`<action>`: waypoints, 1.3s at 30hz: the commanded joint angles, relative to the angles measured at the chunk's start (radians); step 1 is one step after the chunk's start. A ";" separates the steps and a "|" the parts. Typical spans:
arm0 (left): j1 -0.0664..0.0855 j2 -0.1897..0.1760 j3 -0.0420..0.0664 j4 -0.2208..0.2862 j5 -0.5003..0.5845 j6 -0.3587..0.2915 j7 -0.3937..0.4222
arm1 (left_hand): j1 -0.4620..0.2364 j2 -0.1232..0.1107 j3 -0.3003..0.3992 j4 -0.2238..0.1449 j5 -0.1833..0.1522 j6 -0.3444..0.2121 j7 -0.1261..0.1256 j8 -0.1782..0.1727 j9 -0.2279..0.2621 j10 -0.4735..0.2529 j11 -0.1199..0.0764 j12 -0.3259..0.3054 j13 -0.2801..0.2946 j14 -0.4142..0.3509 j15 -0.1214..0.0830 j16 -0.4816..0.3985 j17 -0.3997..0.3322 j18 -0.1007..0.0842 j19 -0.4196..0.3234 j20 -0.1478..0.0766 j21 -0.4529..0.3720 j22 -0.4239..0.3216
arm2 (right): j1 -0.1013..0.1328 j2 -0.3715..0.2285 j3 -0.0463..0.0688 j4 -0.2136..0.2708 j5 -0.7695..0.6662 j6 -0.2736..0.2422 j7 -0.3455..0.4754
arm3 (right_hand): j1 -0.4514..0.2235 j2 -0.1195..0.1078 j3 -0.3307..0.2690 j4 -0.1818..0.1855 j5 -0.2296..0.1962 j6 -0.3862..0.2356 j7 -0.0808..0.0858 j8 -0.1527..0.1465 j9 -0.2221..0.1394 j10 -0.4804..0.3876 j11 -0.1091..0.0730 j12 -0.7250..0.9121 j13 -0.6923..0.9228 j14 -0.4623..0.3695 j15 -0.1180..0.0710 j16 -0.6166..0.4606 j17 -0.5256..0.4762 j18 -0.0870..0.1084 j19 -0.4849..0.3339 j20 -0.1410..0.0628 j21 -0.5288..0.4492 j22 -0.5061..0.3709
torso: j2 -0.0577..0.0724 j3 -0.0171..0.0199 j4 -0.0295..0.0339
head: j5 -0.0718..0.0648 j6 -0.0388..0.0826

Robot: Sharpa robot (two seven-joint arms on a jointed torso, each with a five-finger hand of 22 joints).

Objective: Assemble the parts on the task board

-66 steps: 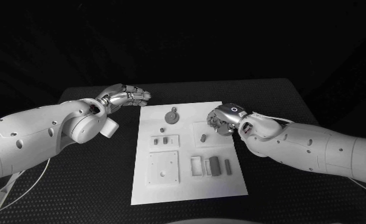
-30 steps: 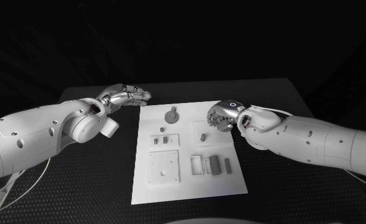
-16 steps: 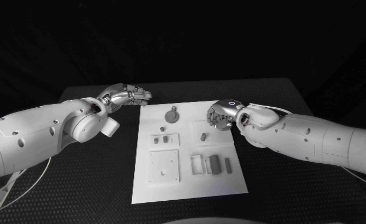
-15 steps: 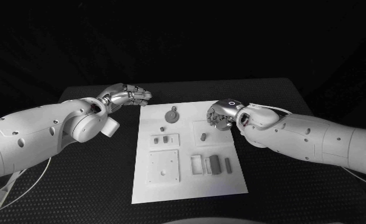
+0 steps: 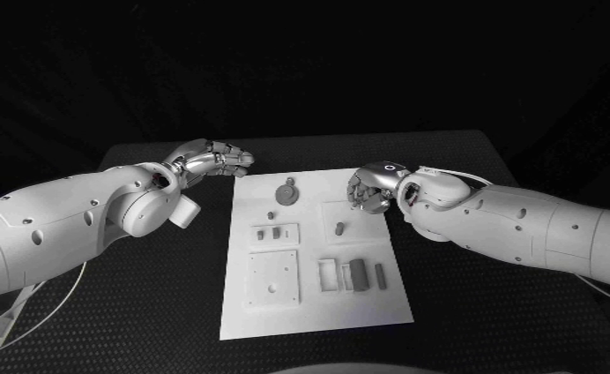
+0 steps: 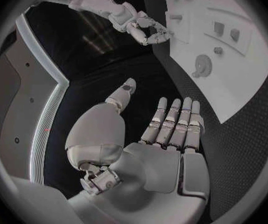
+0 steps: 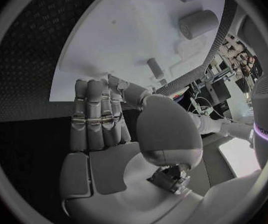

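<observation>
Room dark; my task board [image 5: 318, 255] reflects brightest, without glare. Far side of desk [image 5: 445, 149] fades into black. Wrist views bend straight edges at rims.

One task board [image 5: 311, 303], two hands [image 5: 213, 159] [image 5: 370, 190], several small parts on the board [image 5: 288, 193]

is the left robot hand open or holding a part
Open. The left robot hand holds nothing, its fingers straight, hovering over the black table beside the task board.
</observation>
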 commanded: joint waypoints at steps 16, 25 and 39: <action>-0.001 0.010 0.000 -0.006 -0.003 0.015 0.005 | 0.004 0.003 0.000 -0.008 0.000 0.000 0.078 0.004 -0.001 0.003 0.003 -0.005 -0.001 0.008 -0.002 0.003 0.002 -0.007 0.005 -0.004 -0.004 -0.001 | 0.004 -0.010 0.027 0.033 0.050 0.026 -0.001 | -0.008 0.004 0.008 -0.002 0.007 -0.002 0.006 0.002 0.005 0.006 -0.001 -0.009 0.003 -0.003 -0.006 0.005 0.000 0.012 -0.004 0.002 0.007 0.023 | 0.000 0.0004 -0.0008 | 0.000 0.004; -0.001 0.009 0.000 -0.001 -0.003 0.011 0.003 | 0.004 0.003 0.000 -0.008 0.000 0.000 0.078 0.004 -0.001 0.003 0.003 -0.005 -0.001 0.007 -0.002 0.003 0.001 -0.007 0.005 -0.004 -0.004 -0.001 | 0.021 -0.008 0.038 0.107 0.051 0.041 -0.006 | -0.008 0.004 0.008 -0.003 0.007 -0.003 0.006 0.002 0.006 0.006 -0.001 -0.010 0.003 -0.003 -0.006 0.005 -0.001 0.012 -0.005 0.002 0.008 0.023 | 0.000 -0.0001 0.0004 | -0.001 0.005; -0.001 0.021 0.000 -0.009 -0.003 0.004 0.007 | 0.005 0.003 0.000 -0.009 0.000 0.001 0.078 0.005 -0.001 0.004 0.003 -0.005 -0.001 0.008 -0.002 0.003 0.002 -0.007 0.004 -0.004 -0.004 -0.002 | 0.023 0.048 0.039 0.210 0.027 0.063 -0.007 | -0.008 0.005 0.008 -0.003 0.007 -0.003 0.006 0.002 0.006 0.006 -0.001 -0.011 0.003 -0.004 -0.006 0.005 -0.001 0.012 -0.005 0.002 0.008 0.023 | 0.000 0.0006 0.0000 | 0.045 0.005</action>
